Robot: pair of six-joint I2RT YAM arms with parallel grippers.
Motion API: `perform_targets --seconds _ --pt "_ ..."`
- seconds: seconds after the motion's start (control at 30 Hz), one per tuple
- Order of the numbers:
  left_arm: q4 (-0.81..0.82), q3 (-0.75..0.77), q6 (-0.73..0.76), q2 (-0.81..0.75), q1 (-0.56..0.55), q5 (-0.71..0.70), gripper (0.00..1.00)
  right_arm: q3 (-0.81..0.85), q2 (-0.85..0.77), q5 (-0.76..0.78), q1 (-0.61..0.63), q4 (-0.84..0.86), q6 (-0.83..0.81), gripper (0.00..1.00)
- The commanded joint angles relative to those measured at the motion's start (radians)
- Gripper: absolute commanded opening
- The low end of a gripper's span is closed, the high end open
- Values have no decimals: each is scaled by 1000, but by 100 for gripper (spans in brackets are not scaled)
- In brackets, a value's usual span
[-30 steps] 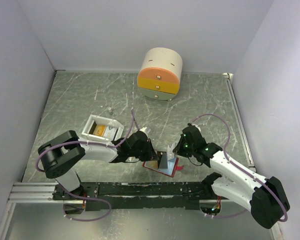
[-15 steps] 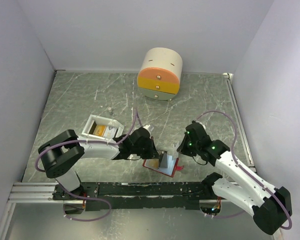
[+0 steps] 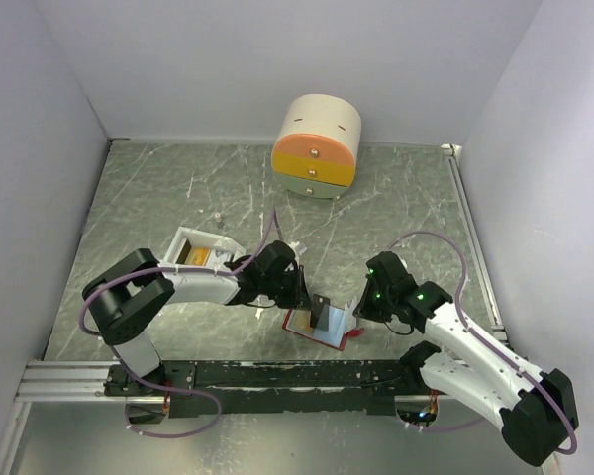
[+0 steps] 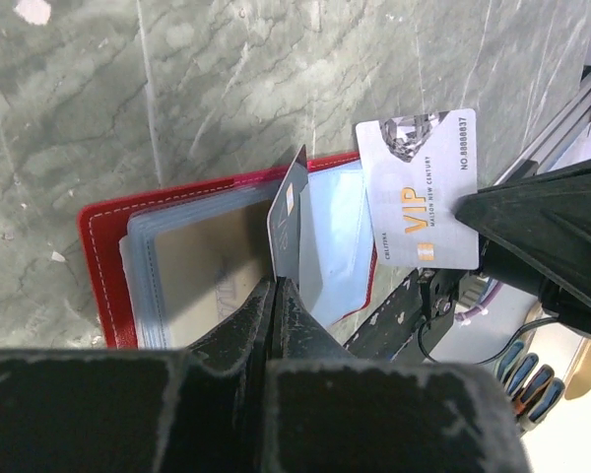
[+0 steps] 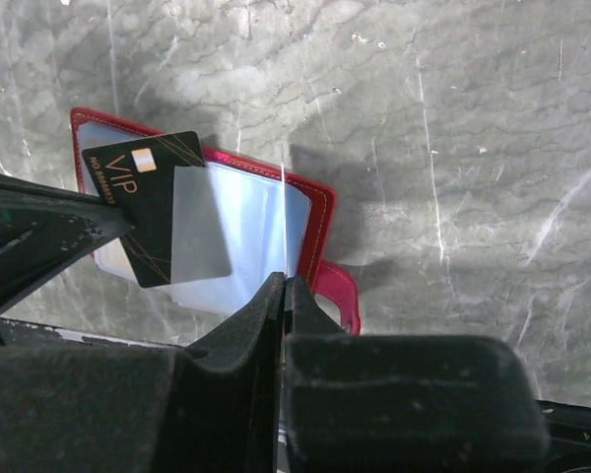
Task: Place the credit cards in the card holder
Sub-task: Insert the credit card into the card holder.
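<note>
The left gripper [image 3: 305, 300] pinches a dark credit card [image 3: 322, 303], the right gripper [image 3: 356, 309] a pale credit card [image 3: 344, 315], upright over the open red card holder [image 3: 300, 326] on the counter [image 3: 158, 188].

The table [image 4: 227, 79] is surfaced in a smooth grey-green, stone-patterned sheet with pale veins and a dull sheen. The card holder [image 4: 97, 236] is covered in a red material edged with pale stitching; whether it is leather or an imitation cannot be told. Its sleeves [image 4: 340, 222] are made of clear, glossy plastic film. A silver card [image 4: 421, 187] is seen in shiny plastic with gold print, and a dark card [image 5: 128, 192] in matt black plastic with fine gold lines. The left gripper [image 4: 275, 288] and the right gripper [image 5: 283, 281] are moulded in matt black, slightly rough plastic, scuffed grey at the edges.
</note>
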Motion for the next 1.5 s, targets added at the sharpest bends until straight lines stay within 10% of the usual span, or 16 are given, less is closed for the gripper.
perform_targets --seconds 0.0,1.47 --pt "-34 45 92 20 14 63 7 -18 7 30 -2 -1 1 0" --pt "-139 182 263 173 35 258 7 -65 -7 29 -3 44 10 0"
